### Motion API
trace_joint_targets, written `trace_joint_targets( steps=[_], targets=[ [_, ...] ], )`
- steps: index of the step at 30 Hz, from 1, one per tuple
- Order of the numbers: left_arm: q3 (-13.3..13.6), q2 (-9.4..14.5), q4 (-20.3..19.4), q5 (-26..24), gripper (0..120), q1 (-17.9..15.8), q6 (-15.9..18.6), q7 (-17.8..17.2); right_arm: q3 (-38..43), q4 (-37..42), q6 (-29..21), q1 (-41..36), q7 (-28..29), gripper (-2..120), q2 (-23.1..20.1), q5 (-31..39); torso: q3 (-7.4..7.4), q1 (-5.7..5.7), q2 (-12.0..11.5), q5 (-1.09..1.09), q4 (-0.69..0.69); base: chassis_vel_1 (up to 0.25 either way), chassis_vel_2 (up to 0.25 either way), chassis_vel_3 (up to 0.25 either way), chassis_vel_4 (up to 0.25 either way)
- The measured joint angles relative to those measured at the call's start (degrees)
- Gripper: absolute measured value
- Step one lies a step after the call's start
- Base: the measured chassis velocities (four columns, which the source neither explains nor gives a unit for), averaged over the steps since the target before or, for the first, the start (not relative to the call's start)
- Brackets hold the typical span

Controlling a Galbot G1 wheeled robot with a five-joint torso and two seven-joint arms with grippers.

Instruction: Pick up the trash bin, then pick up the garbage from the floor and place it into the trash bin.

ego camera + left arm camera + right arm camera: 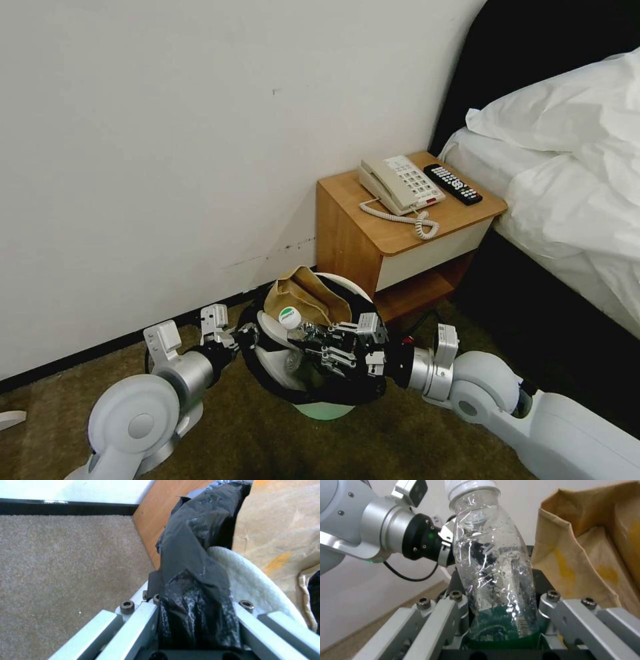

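Observation:
The trash bin [347, 283], white with a glossy black bag [190, 562] over its rim, is held up off the floor in front of the nightstand. My left gripper [245, 332] [196, 602] is shut on the bin's bagged rim [246, 580] at its left side. A brown paper bag [303, 293] [593, 555] sticks up out of the bin. My right gripper [317, 341] [505, 597] hovers over the bin's opening, shut on a clear plastic bottle [493, 562] with a green label. The bottle's white cap [290, 317] points up.
A wooden nightstand [360, 247] just behind the bin carries a beige telephone [398, 183] and a black remote [453, 183]. A bed [573, 180] with white linen fills the right. The wall [167, 167] runs close behind. Brown carpet [267, 440] lies in front, with a white object [10, 419] at the far left edge.

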Motion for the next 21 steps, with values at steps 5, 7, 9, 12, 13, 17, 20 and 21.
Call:
trace_joint_targets(
  steps=[5, 7, 9, 12, 13, 17, 20, 21],
  targets=[
    [-0.08, 0.01, 0.04, -0.18, 4, -0.06, -0.13, -0.01, 0.00, -0.15, 0.02, 0.05, 0.00, 24, -0.13, -0.06, 0.00, 0.00, 0.00, 0.00, 0.00, 0.000, 0.000, 0.000, 0.000],
    [-0.19, 0.03, 0.08, -0.28, 4, -0.07, -0.19, -0.01, 0.08, -0.19, 0.07, 0.05, 0.00, 24, -0.31, -0.07, 0.00, 0.00, 0.00, 0.00, 0.00, 0.000, 0.000, 0.000, 0.000],
    [-0.38, 0.12, 0.11, -0.44, 4, -0.11, -0.29, -0.02, 0.30, -0.31, 0.14, 0.04, -0.03, 24, -0.58, -0.08, 0.00, 0.00, 0.00, 0.00, 0.00, 0.000, 0.000, 0.000, 0.000],
    [-0.51, 0.21, 0.12, -0.57, 4, -0.11, -0.37, -0.02, 0.50, -0.44, 0.26, 0.03, -0.12, 24, -0.70, -0.14, 0.00, 0.00, 0.00, 0.00, 0.00, 0.000, 0.000, 0.000, 0.000],
    [-0.57, 0.26, 0.12, -0.64, 4, -0.12, -0.40, -0.02, 0.69, -0.53, 0.28, 0.03, -0.16, 24, -0.74, -0.15, 0.00, 0.00, 0.00, 0.00, 0.00, 0.000, 0.000, 0.000, 0.000],
    [-0.60, 0.29, 0.12, -0.72, 4, -0.09, -0.46, -0.02, 0.99, -0.70, 0.35, 0.09, -0.22, 24, -0.87, -0.15, 0.00, 0.00, 0.00, 0.00, 0.00, 0.000, 0.000, 0.000, 0.000],
    [-0.62, 0.25, 0.06, -0.74, 4, 0.02, -0.46, -0.02, 1.42, -1.02, 0.43, 0.05, -0.23, 24, -1.07, -0.40, 0.00, 0.00, 0.00, 0.00, 0.00, 0.000, 0.000, 0.000, 0.000],
    [-0.66, 0.25, 0.03, -0.74, 4, 0.10, -0.46, -0.02, 1.62, -1.02, 0.46, -0.05, -0.20, 24, -1.20, -0.49, 0.00, 0.00, 0.00, 0.00, 0.00, 0.000, 0.000, 0.000, 0.000]
  ],
)
